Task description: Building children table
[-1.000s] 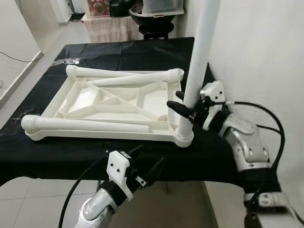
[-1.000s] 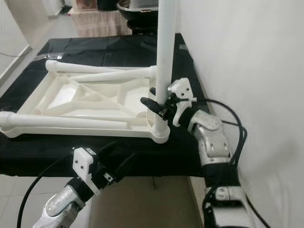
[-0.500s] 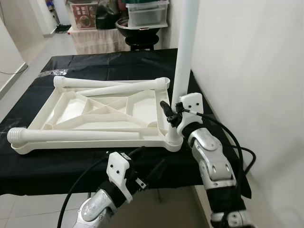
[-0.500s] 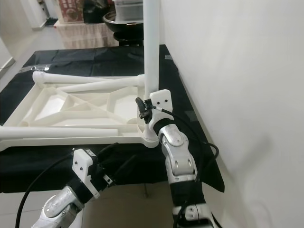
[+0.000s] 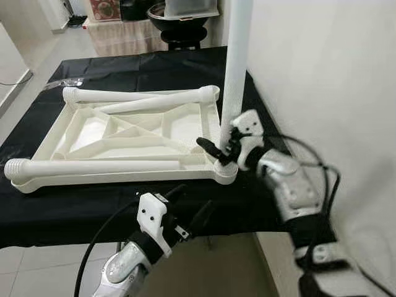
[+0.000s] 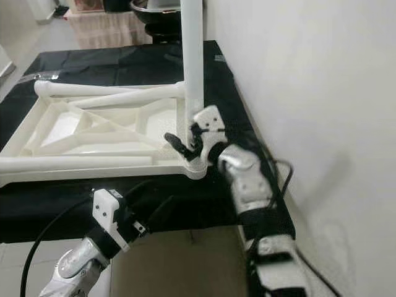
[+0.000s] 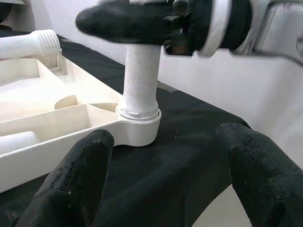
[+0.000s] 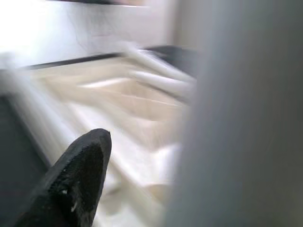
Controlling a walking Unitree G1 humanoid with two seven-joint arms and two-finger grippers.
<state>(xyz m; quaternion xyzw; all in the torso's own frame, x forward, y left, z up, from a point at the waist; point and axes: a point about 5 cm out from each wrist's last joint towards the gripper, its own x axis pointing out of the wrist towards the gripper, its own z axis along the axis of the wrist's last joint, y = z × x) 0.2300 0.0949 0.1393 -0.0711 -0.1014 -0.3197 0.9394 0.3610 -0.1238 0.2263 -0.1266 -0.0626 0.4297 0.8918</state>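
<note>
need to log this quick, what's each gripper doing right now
Left gripper: open, holding nothing, above the table edge near the upright leg.
Right gripper: at the base of the upright leg; open, not clamped on it.

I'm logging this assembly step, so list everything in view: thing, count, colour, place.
Tabletop panel: one, white, lying underside up on the black cloth, ribs showing.
Upright leg: one, white, standing in the panel's near right corner socket.
Loose legs: three, white, lying on the panel; one along the near edge, two along the far edge.
Black cloth: one, covering the work surface.
Wall: white, on the right.
Dark bowl-shaped thing: one, beyond the cloth; details unclear.
Right gripper: one, black fingers, at the base of the upright leg.
Left gripper: one, black fingers, open, at the cloth's near edge, holding nothing.
</note>
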